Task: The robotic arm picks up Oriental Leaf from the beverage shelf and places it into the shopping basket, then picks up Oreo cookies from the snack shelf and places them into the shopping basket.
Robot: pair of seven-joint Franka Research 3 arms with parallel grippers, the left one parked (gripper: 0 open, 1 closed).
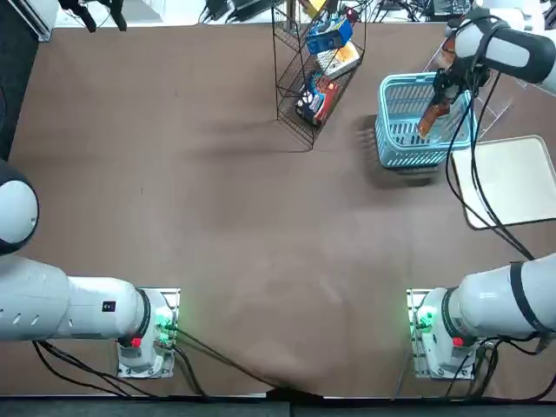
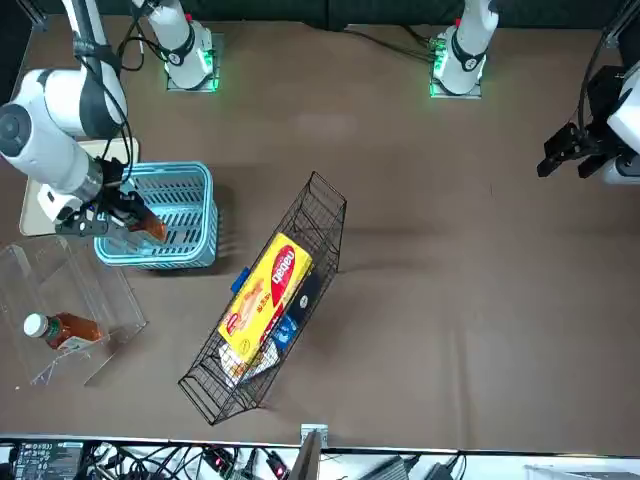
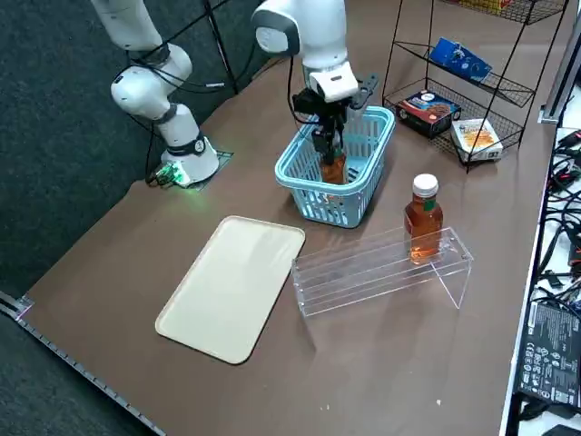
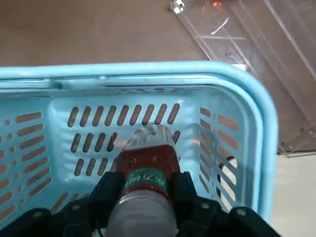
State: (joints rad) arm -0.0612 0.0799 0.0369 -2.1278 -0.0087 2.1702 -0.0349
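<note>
While we look over the printed things, the yellow packet [image 2: 266,298] on the black rack [image 2: 187,381] shows the largest print we can make out: a red oval with white lettering, too small for us to read. Below its level, the Oreo packet [image 3: 460,59] lies on a tier of the rack, bright blue with small print. On the lowest tier we see a dark red-and-black box [image 3: 429,112] beside an orange-and-white one [image 3: 477,138]. Our tea bottle [image 4: 148,160] has a green neck label with pale letters that we cannot read for sure. The right gripper [image 4: 148,180] has its fingers closed on the bottle's neck, one on each side, and holds it tilted, base down, within the blue basket [image 3: 332,191].

The brown table [image 1: 217,243] is smooth, with soft reflections. On it, the basket stands near the rack, and the clear stand [image 3: 363,277] bears a second tea bottle [image 3: 424,222], upright with a white cap. A cream tray [image 3: 231,291] lies flat near both basket and stand. Around us, the room shows a dark floor [image 3: 54,182], a pale surface along the table's far edge, and on it tangled cables [image 2: 150,462] and a black device [image 3: 552,350] with white print.
</note>
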